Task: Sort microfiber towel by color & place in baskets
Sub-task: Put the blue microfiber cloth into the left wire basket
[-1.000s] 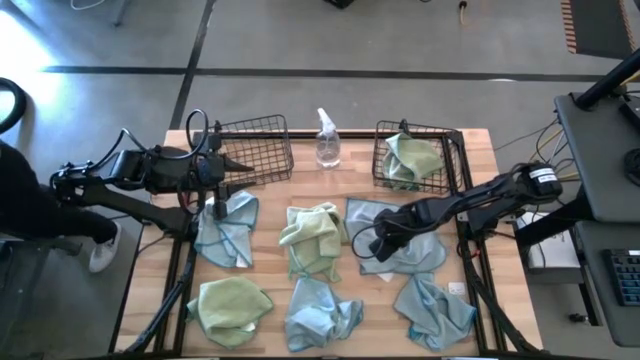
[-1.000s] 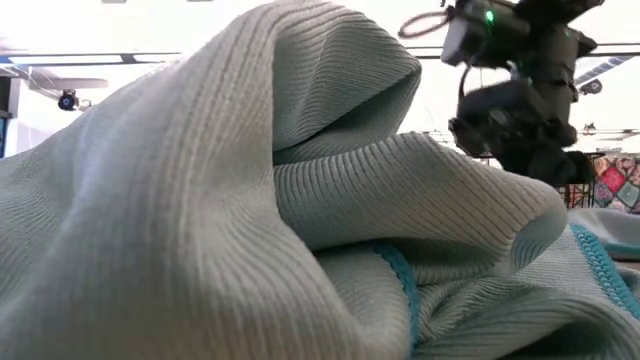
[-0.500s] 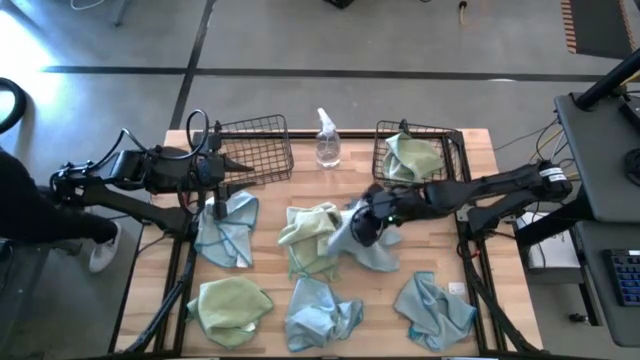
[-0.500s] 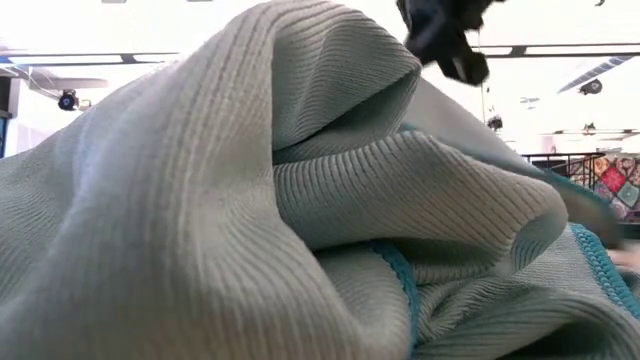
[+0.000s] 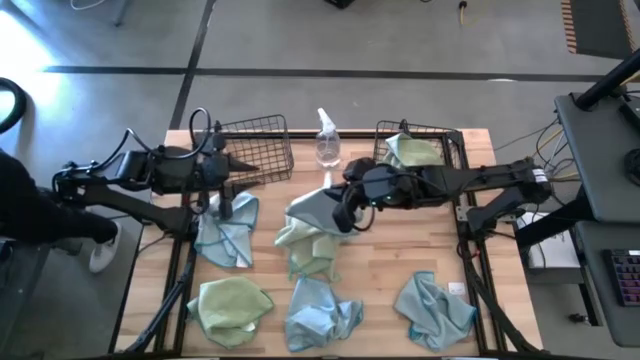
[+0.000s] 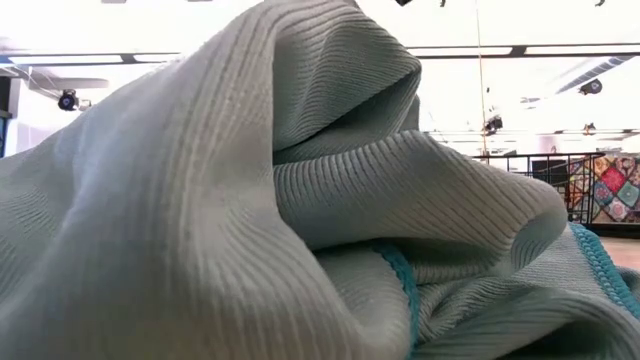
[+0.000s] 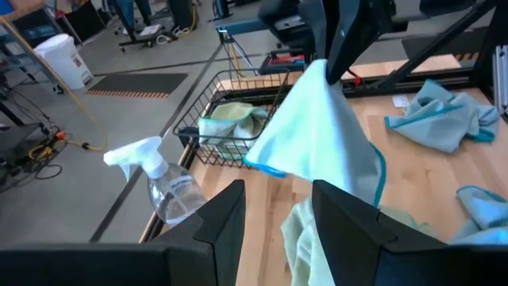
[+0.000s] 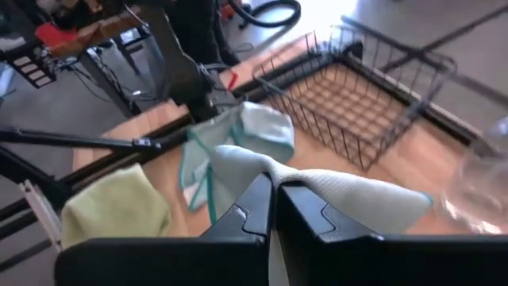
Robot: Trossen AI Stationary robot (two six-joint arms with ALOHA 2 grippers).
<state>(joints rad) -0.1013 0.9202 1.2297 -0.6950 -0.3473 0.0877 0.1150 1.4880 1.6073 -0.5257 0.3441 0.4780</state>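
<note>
My right gripper [image 5: 343, 212] is shut on a light blue microfiber towel [image 5: 315, 205], which hangs in the air over a yellow-green towel [image 5: 310, 248] at the table's middle. Other towels lie flat: light blue ones [image 5: 226, 230] [image 5: 320, 312] [image 5: 435, 306] and a yellow-green one [image 5: 230, 306]. The left basket [image 5: 255, 146] holds nothing I can see. The right basket [image 5: 425, 135] holds a yellow-green towel [image 5: 412, 155]. My left gripper [image 5: 238, 167] waits open beside the left basket. My right gripper pinches a bunched fold of the light blue towel [image 8: 305, 184] between its two shut fingers. The fingers come from the table's right, slanting a little downward. The towel hangs below the fingers [image 7: 337, 63], spread wide and slack, clear of the table.
A clear spray bottle [image 5: 327, 140] stands between the two baskets at the far edge. Black frame rails [image 5: 180, 270] run along the table's left and right sides. A light blue towel [image 6: 250, 200] lying close to the low camera fills that view.
My right gripper has risen and gone toward the table's left and far side, tipping from pointing down to nearly level. The light blue towel it holds has left the table's right middle and is lifted clear, now hanging over the middle yellow-green towel.
</note>
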